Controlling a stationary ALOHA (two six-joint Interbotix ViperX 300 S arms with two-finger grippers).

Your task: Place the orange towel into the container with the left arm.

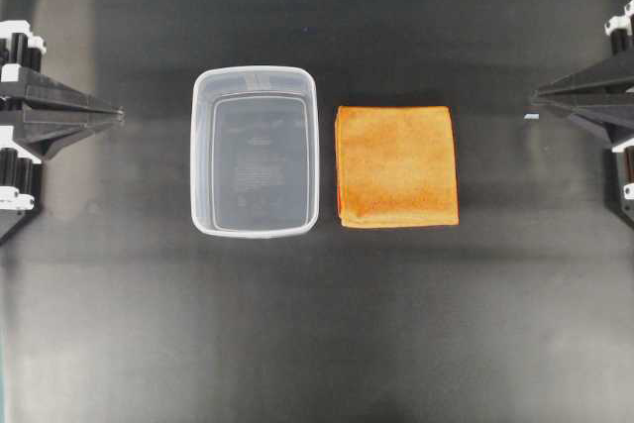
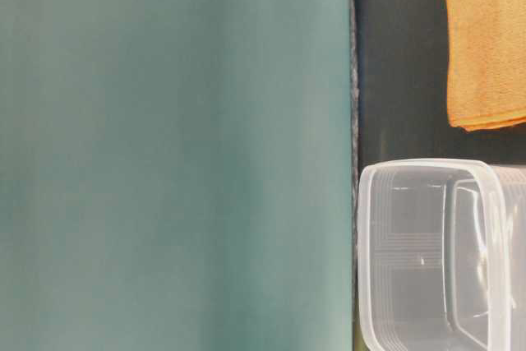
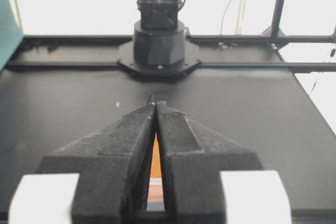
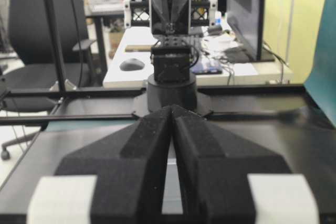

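Observation:
The orange towel (image 1: 396,166) lies folded and flat on the black table, just right of the container (image 1: 204,160), a clear plastic tub standing empty at the middle. In the table-level view the orange towel (image 2: 485,39) and the container (image 2: 427,172) show at the right edge. My left gripper (image 1: 119,117) rests shut at the far left, well apart from the tub, holding nothing. A sliver of orange towel (image 3: 155,156) shows through the slit behind its closed fingertips (image 3: 156,103). My right gripper (image 1: 535,97) is shut and empty at the far right; its tips (image 4: 172,108) meet.
The opposite arm's base (image 3: 158,40) stands at the table's far edge in the left wrist view. A teal panel (image 2: 173,154) fills most of the table-level view. Beyond the table are a desk, a chair (image 4: 42,30) and a monitor.

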